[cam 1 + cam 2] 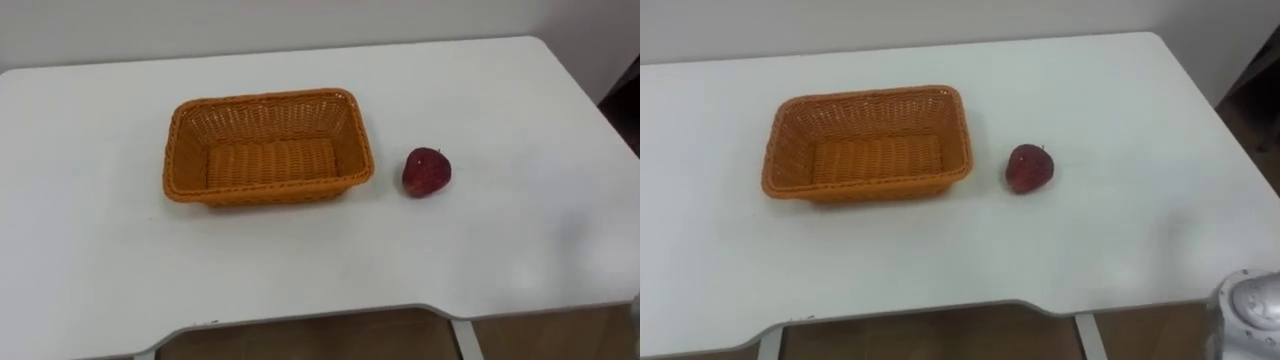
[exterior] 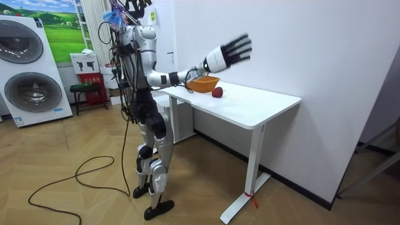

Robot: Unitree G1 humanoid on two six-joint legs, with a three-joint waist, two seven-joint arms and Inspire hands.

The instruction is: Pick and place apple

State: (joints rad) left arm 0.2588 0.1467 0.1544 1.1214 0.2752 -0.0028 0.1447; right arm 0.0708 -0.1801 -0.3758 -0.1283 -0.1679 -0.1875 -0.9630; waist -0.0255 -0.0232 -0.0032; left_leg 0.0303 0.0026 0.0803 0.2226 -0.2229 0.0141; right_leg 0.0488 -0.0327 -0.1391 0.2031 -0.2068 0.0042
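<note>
My R hand (image 2: pixel 228 53) is raised above the white table (image 1: pixel 520 230), fingers straight and spread, holding nothing. Apple (image 1: pixel 426 172), dark red, sits on the tabletop just right of the orange wicker basket (image 1: pixel 268 190), close but not touching. In room view I stand at the table's long front side, w/ washing machines (image 2: pixel 31 87) behind me.
</note>
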